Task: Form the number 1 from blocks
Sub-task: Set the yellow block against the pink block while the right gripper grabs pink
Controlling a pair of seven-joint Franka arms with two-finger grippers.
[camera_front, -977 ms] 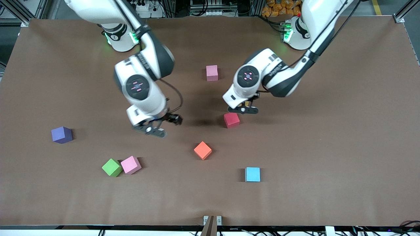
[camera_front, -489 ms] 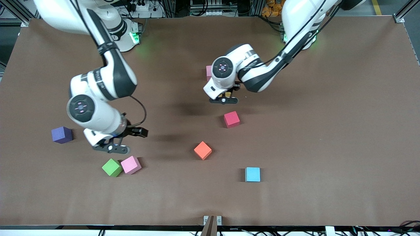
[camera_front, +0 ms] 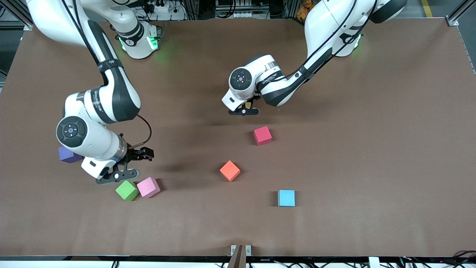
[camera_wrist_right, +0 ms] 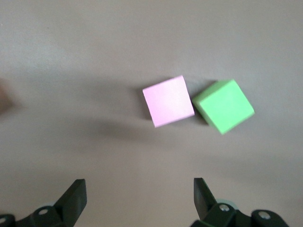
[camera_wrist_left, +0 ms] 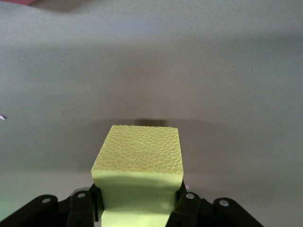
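Observation:
My left gripper [camera_front: 244, 110] hangs over the table's middle, shut on the yellow block [camera_wrist_left: 139, 165], which fills the space between its fingers in the left wrist view. The red block [camera_front: 262, 135] lies apart from it, nearer the front camera. One pink block is covered by the left wrist in the front view. Only a pink sliver [camera_wrist_left: 14, 1] shows at the edge of the left wrist view. My right gripper [camera_front: 118, 175] is open, high above the green block [camera_front: 126, 190] and the other pink block [camera_front: 148, 187]. These two touch at a corner, pink [camera_wrist_right: 168, 100] beside green [camera_wrist_right: 223, 105].
A purple cube [camera_front: 66, 156] sits partly under the right arm's wrist. An orange cube [camera_front: 230, 170] and a light blue cube [camera_front: 286, 198] lie nearer the front camera than the red block. The brown table [camera_front: 372, 149] stretches bare toward the left arm's end.
The right arm swung toward its own end of the table and came over the green and pink pair. The left gripper carried the yellow block away from the red block and now covers the other pink block.

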